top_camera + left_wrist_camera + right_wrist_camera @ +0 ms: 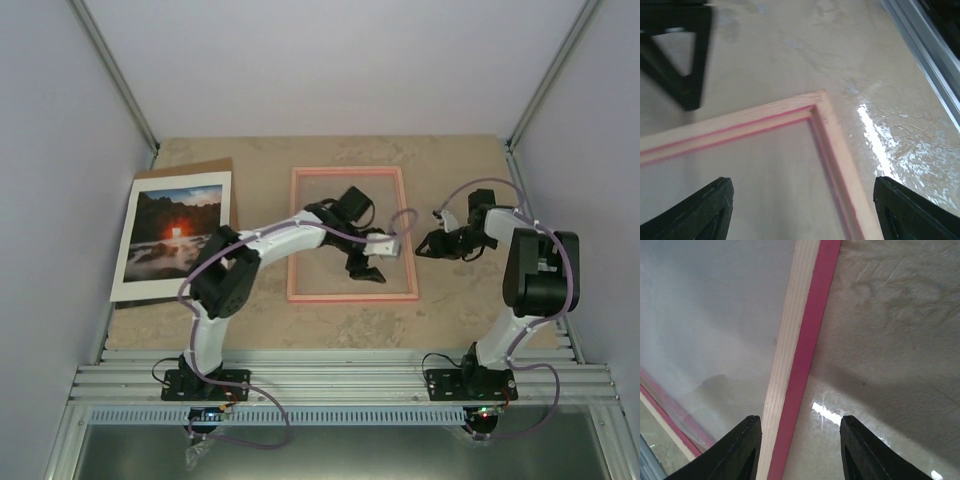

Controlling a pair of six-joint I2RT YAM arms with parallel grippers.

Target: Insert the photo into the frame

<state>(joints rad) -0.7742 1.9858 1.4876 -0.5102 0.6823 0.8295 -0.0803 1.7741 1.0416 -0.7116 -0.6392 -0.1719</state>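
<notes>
- At the centre of the beige marbled surface, seen from above, the pink frame lies flat.
- The photo lies face up well to the left of the frame, apart from it. It partly covers a brown board, whose far corner shows behind it.
- The left end effector hangs over the lower right part of the frame, inside its border.
- The right end effector sits just outside the frame's right side, pointing toward it.
- In the left wrist view, the two black fingers stand spread wide at the bottom corners.
- A corner of the frame lies just ahead of them, pale wood on top with a pink line along the inner edge.
- Beyond the frame, at upper left, is a blurred black shape. A metal rail crosses the upper right.
- In the right wrist view, the fingers are also spread, and one side bar of the frame runs between them.
- Whether either finger touches the bar cannot be told.
- Left of the bar the pane shows a hazy grey reflection; right of it is bare surface with a bright glint.
</notes>
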